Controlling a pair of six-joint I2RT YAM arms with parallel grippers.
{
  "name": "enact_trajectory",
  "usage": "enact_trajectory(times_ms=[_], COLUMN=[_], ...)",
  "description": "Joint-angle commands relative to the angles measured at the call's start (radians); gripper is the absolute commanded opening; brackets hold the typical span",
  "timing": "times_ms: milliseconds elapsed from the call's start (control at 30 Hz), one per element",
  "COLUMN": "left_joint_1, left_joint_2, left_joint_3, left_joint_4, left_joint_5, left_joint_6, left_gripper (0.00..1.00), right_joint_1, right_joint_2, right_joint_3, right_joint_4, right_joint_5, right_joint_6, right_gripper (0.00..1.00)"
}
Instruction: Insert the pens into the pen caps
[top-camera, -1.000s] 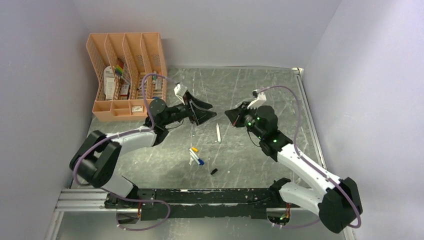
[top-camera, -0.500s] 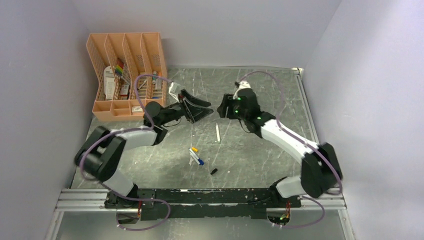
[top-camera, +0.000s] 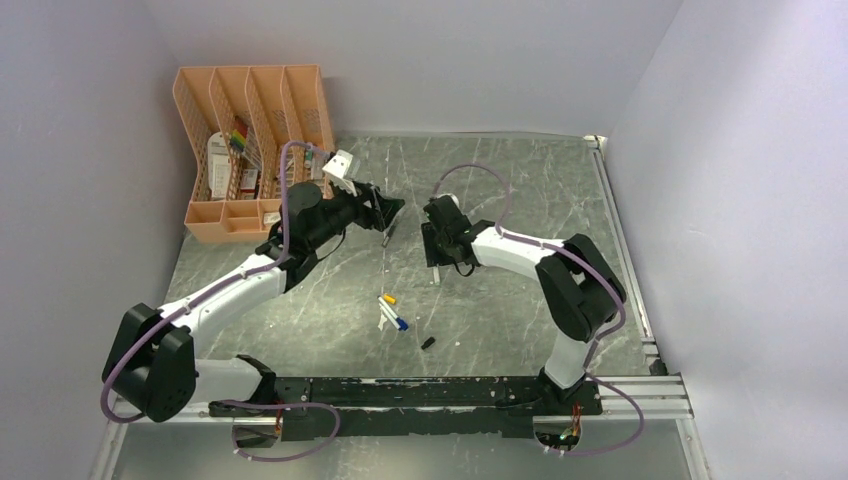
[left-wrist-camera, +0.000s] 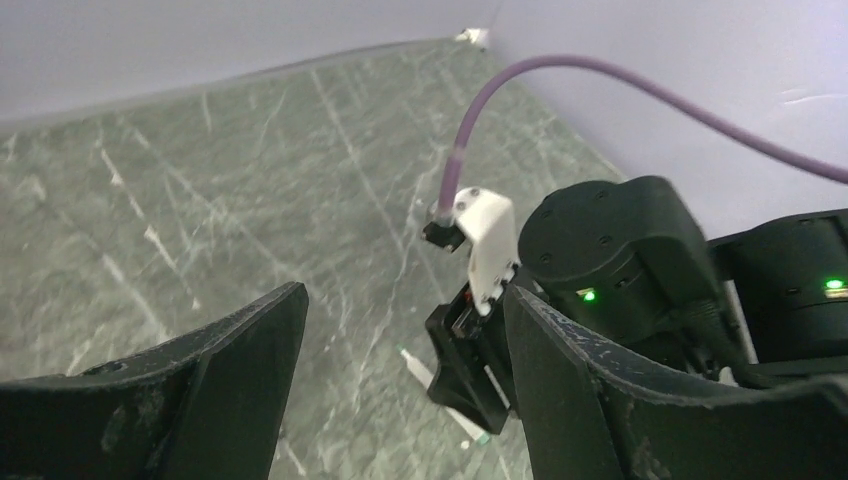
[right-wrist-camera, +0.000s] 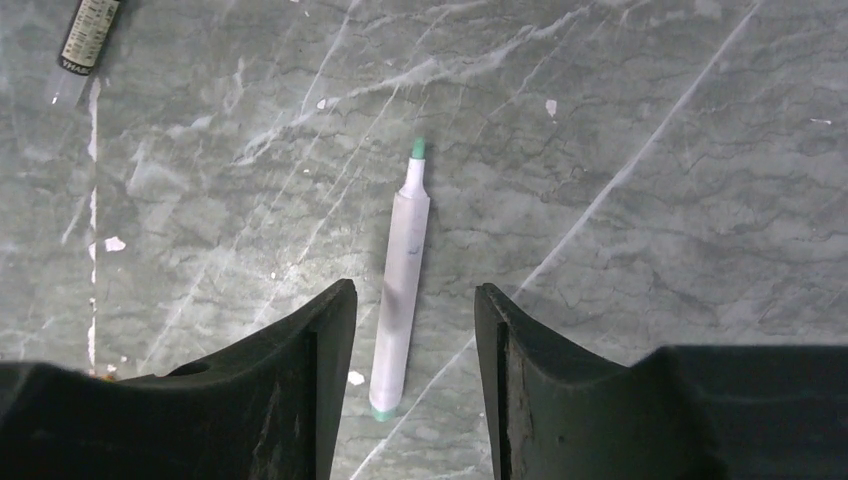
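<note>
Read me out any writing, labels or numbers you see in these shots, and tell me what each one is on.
Nothing here can be quoted with confidence.
Dark pen: white print along its barrel, too small and blurred to read.
White packet in the orange organizer: markings too small to read.
White pen: no print visible.

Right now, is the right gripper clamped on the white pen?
No, the white pen lies flat on the table between the open fingers of the right gripper, with a gap on each side.
</note>
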Motion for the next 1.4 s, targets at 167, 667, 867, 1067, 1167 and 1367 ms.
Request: enact_trajectory(times_ms=[167,667,867,1067,1167,1367], left_joint_1=[-0.007,-0.004,-0.002,-0.009,-0.01,-0.022], left_joint_2=[0.001,-0.041,-0.001,0.093,0.127,0.188], left_joint_3=[-0.006,-0.078,-0.146,-0.175,-0.184,-0.172], left_joint_4=[-0.094,0.106,0.388,0.654,0.742,0.862], left_joint_5=[-0.079,0.17,0.337,0.416,0.432,0.461], left_joint_6=[0.053,-0.07,-0.204,-0.367,-0.402,-0.466], left_gripper=[0.82,0.86,0.86,0.85,0.86,0.87], right_joint_1=[0.048,-0.002,-0.055,-0.105,-0.109,-0.111], right_joint_2=[0.085,-0.141,-0.422,-0.661,-0.728,-0.8], right_joint_3=[0.046,-0.068,-0.241,-0.365,-0.377,-0.397], right_joint_4=[-0.057,0.098,0.309,0.529,0.566,0.637], right_joint_5=[0.086,-0.023,-0.104,-0.209,-0.238,-0.307], right_joint_6=[-0.004,0.045,0.097,0.154,0.16,0.166], right_gripper=[0.37,0.0,0.0,0.0,0.0,0.0])
